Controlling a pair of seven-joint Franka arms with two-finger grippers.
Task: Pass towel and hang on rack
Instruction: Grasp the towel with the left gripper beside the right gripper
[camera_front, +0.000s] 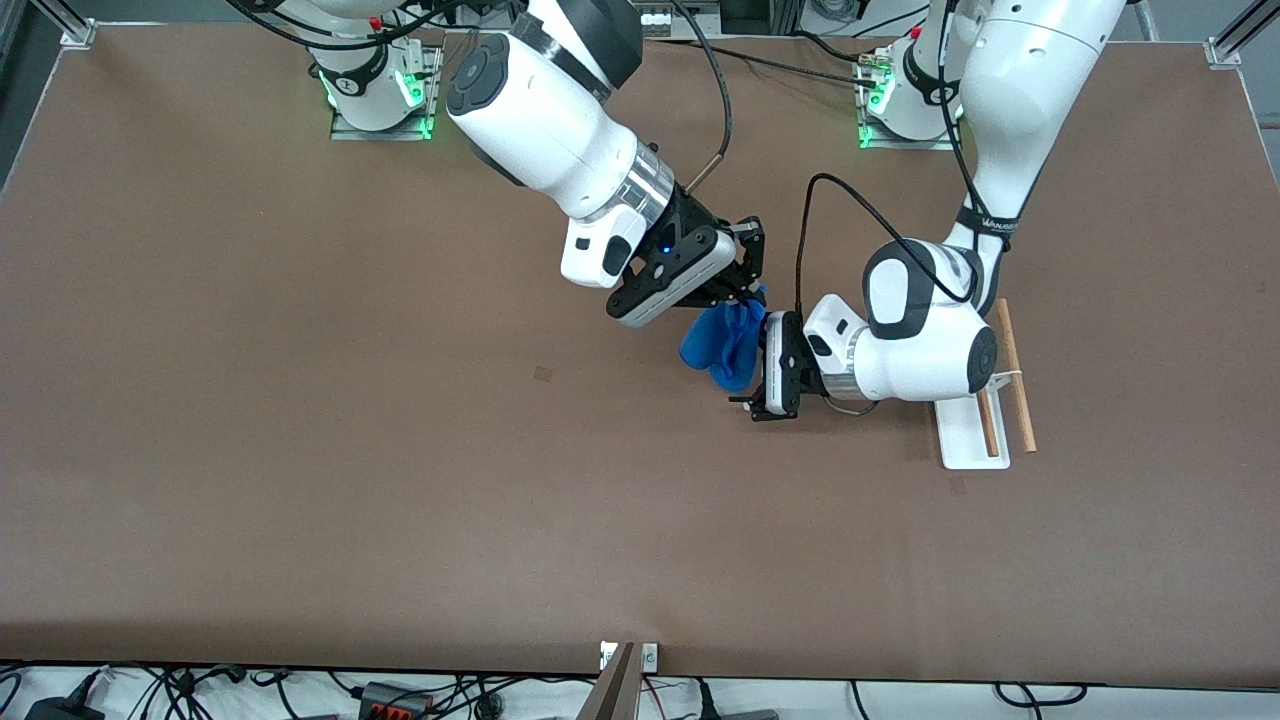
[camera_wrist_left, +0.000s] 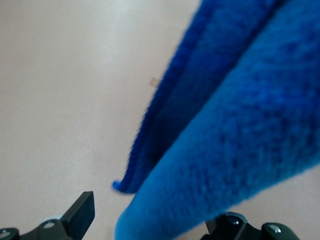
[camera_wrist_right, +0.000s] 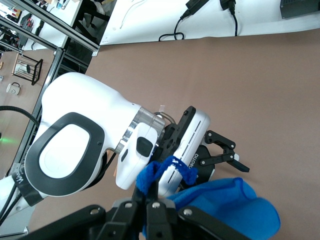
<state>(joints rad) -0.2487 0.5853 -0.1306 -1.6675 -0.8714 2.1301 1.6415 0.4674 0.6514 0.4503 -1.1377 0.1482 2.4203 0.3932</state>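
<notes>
The blue towel (camera_front: 715, 345) hangs bunched over the middle of the table. My right gripper (camera_front: 750, 290) is shut on its top edge, and the pinched hem shows in the right wrist view (camera_wrist_right: 151, 192). My left gripper (camera_front: 748, 362) is open beside the towel, with the cloth hanging between its spread fingers. In the left wrist view the towel (camera_wrist_left: 235, 115) fills the space between the two fingers (camera_wrist_left: 82, 212) without being clamped. The rack (camera_front: 968, 440) stands on the table toward the left arm's end, partly under the left arm, with its two wooden rods (camera_front: 1016, 380) showing.
The brown table (camera_front: 300, 450) lies bare around the arms. The left arm's wrist and elbow hang over the rack. Both arm bases stand along the table's edge farthest from the front camera. Cables and power strips lie off the table's near edge.
</notes>
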